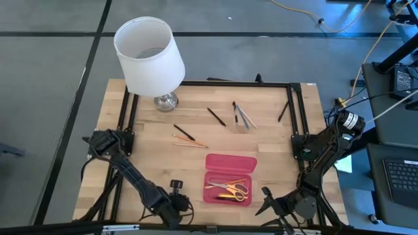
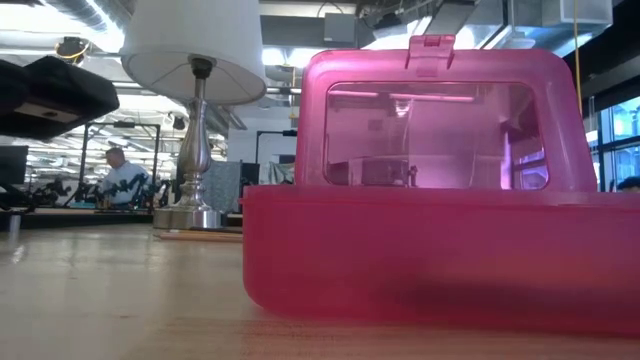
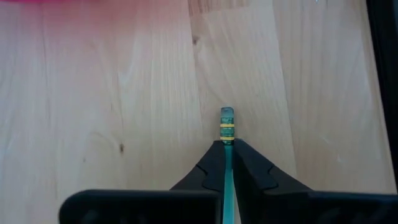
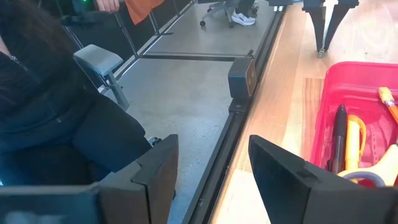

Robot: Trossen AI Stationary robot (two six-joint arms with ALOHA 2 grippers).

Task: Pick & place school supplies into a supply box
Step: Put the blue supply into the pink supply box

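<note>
Near the table's front edge, left gripper jaws clamp a teal pencil; right gripper jaws apart.

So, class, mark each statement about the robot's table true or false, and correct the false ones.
1. The left gripper is shut on a teal pencil. True.
2. The supply box is closed. False: its lid stands open, and yellow-handled scissors lie inside.
3. The right gripper is open and holds nothing. True.
4. The lamp stands inside the supply box. False: it stands on the table at the far left corner, apart from the box.
5. All the supplies are packed away. False: several pens and pencils lie on the table beyond the box.
</note>
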